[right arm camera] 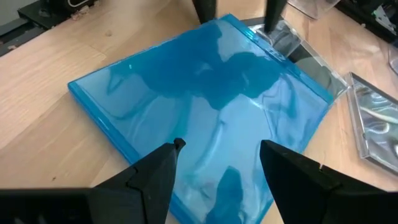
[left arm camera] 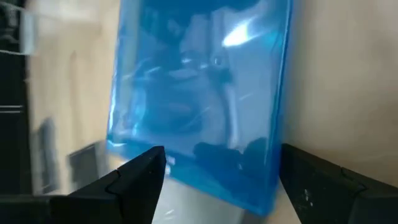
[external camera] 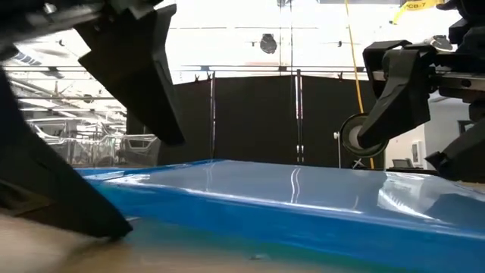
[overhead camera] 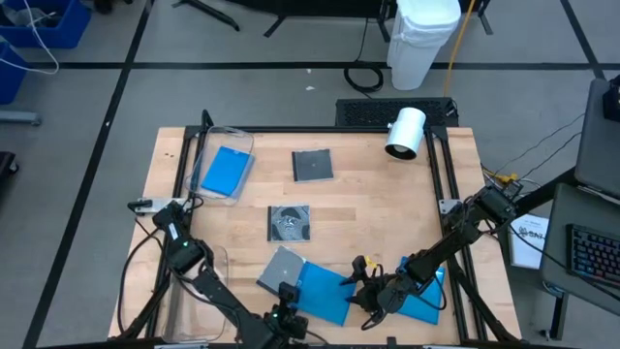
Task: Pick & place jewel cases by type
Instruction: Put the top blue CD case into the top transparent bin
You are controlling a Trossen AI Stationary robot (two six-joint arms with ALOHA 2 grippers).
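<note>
A blue jewel case point(overhead camera: 325, 291) lies near the table's front edge, one edge resting on a grey case point(overhead camera: 279, 268). My left gripper point(overhead camera: 288, 294) is open, its fingers on either side of that blue case's point(left arm camera: 199, 81) near edge. My right gripper point(right arm camera: 221, 149) is open just above the same case point(right arm camera: 205, 93), coming from the right. Whether either touches it does not show. Under the right arm lies a second blue case point(overhead camera: 426, 301). A case showing a disc point(overhead camera: 289, 223) lies mid-table and a grey one point(overhead camera: 312, 166) farther back.
A clear bin point(overhead camera: 228, 136) at the far left holds a third blue case point(overhead camera: 225, 172). Another clear bin point(overhead camera: 208, 267) stands at the near left. A white cylinder point(overhead camera: 405, 132) lies at the far right. Bare wood shows in the middle right.
</note>
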